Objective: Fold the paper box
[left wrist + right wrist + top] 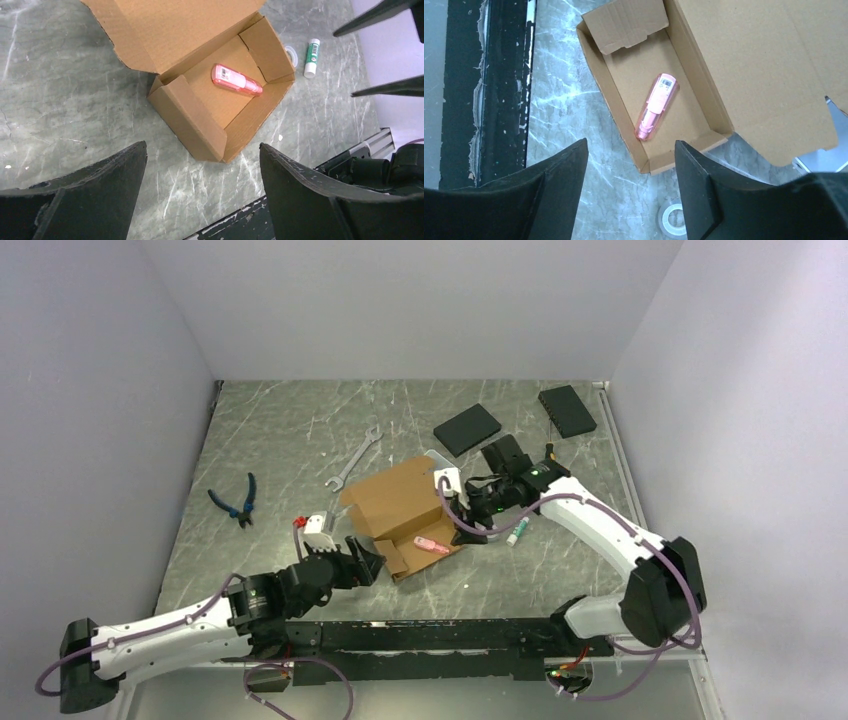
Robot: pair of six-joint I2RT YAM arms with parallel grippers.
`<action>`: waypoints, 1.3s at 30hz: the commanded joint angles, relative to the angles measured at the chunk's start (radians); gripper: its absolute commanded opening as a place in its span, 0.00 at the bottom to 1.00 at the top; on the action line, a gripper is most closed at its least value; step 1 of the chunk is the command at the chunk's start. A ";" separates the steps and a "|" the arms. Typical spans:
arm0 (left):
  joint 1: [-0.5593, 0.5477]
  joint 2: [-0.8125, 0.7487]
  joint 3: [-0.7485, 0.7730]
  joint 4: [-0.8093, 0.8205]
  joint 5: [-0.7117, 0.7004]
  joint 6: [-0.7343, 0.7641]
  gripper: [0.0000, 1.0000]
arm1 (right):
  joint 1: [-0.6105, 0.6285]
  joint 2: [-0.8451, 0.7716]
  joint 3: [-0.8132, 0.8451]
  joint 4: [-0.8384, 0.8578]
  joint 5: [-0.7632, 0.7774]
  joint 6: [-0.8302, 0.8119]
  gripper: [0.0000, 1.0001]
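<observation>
The box point(400, 505) sits on the tabletop point(280, 440), walls up, lid point(185, 25) open, a pink tube point(656, 105) inside, with the left jaws wide and the right jaws apart, both empty, so next likely comes closing and tucking the lid.

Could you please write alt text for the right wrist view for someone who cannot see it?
An open paper box lies on the marbled table with a pink tube inside, its lid folded back. The right gripper hovers open at the box's corner, near a white ring.
</observation>
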 commanded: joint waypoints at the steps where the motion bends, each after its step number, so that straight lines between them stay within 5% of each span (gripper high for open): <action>1: -0.004 0.045 0.022 -0.002 -0.054 -0.048 0.85 | -0.052 -0.097 -0.081 0.036 -0.145 -0.115 0.71; 6: -0.004 0.206 0.136 -0.168 -0.099 -0.153 0.83 | -0.115 -0.167 -0.153 0.150 -0.069 -0.061 0.89; 20: -0.002 0.856 0.679 -0.675 -0.143 -0.472 0.60 | -0.150 -0.140 -0.139 0.157 -0.052 -0.005 0.90; 37: 0.176 1.041 0.543 -0.305 0.137 -0.326 0.18 | -0.152 -0.142 -0.128 0.138 -0.058 -0.004 0.90; 39: 0.187 1.075 0.569 -0.330 0.144 -0.295 0.05 | -0.152 -0.141 -0.127 0.135 -0.059 -0.006 0.90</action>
